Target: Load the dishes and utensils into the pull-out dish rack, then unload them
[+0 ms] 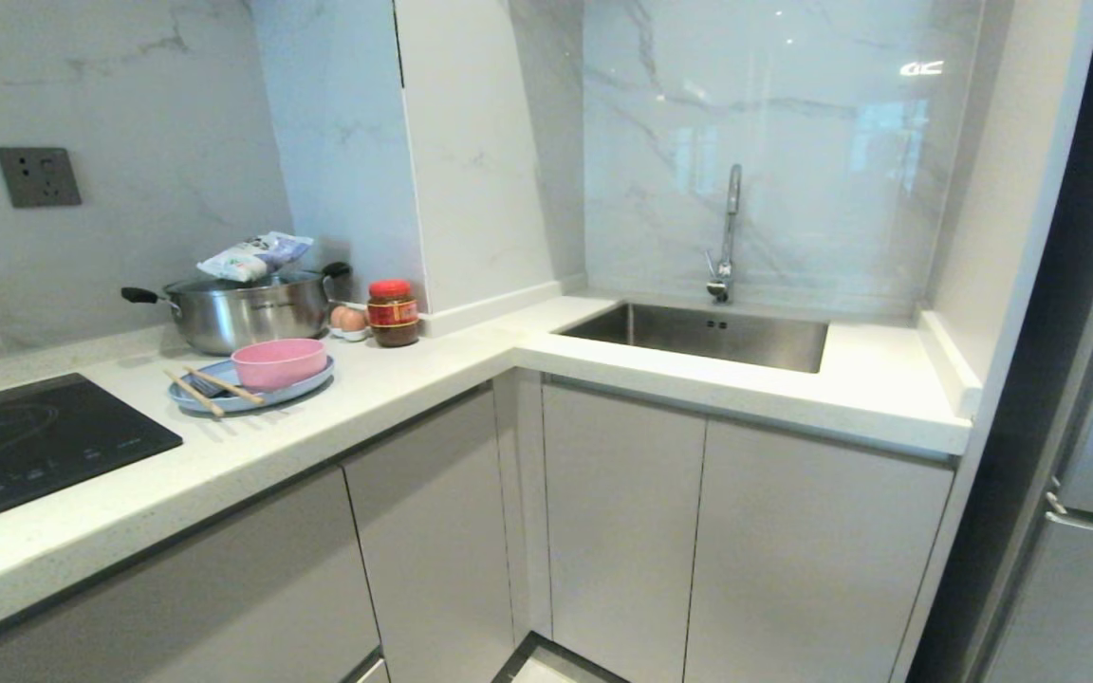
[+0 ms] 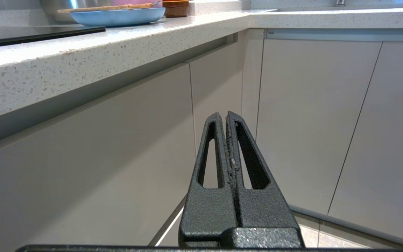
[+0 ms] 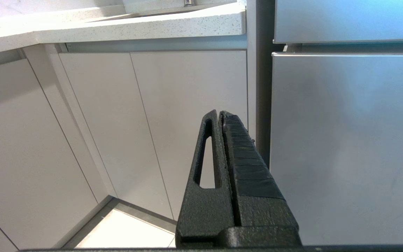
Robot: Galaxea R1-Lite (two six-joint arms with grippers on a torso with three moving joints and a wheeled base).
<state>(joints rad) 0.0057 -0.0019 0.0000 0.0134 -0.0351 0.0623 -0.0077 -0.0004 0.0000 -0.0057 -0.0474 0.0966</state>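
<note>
Light-blue plate [image 1: 252, 391] sits on the speckled white countertop [image 1: 395, 398], just right of the black induction hob [image 1: 25, 446]. Pink bowl [image 1: 279, 363] rests on the plate's right half; wooden chopsticks [image 1: 194, 393] lie across its left rim. Steel pot [image 1: 243, 308] with a packet on top stands behind the plate; red-lidded jar [image 1: 393, 313] to its right. Sink [image 1: 698, 334] in the corner run. No dish rack in sight; cabinet fronts [image 1: 622, 531] closed.

Left gripper [image 2: 226, 117]: fingers pressed together, empty, low before the cabinets. Right gripper [image 3: 219, 115]: fingers likewise together, empty, near the fridge door [image 3: 348, 140].
</note>
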